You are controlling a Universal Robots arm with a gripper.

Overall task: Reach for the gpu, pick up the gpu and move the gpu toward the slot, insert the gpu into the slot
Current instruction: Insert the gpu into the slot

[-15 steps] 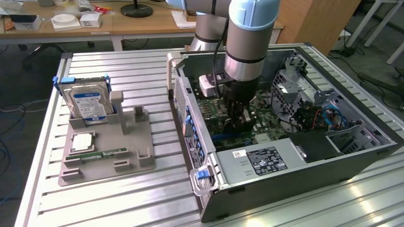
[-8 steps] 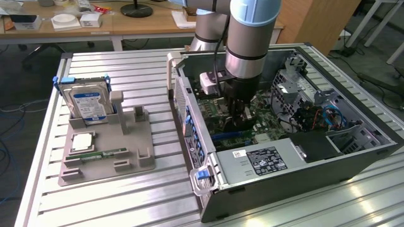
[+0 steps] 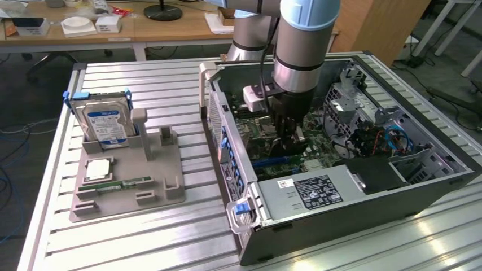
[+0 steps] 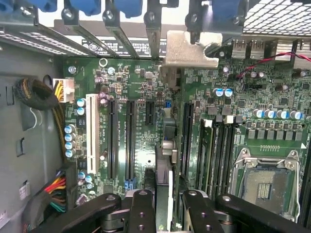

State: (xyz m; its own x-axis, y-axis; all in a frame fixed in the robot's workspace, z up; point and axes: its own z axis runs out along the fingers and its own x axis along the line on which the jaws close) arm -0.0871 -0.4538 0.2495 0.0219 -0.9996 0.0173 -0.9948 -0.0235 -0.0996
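Inside the open computer case [image 3: 331, 186], my gripper [image 4: 167, 211] is shut on the gpu [image 4: 165, 160]. In the wrist view the card is seen edge-on between the black fingers [image 4: 142, 208], running away toward the case's rear wall. Its pale metal bracket [image 4: 189, 48] sits at the rear openings. The card stands upright over the green motherboard [image 4: 141, 87], parallel to the long black slots [image 4: 130, 138]. It hides the slot right under it, and I cannot tell whether its edge is seated. In the exterior view the gripper [image 3: 290, 144] is low over the board.
The silver processor socket [image 4: 269, 182] lies to one side of the card, and cable bundles [image 4: 53, 191] hang by the case wall. Outside the case, a grey fixture [image 3: 124, 180] holds the hard drive [image 3: 105, 124] and a memory stick [image 3: 124, 183]. Drive cage and wires [image 3: 384, 135] crowd the far side.
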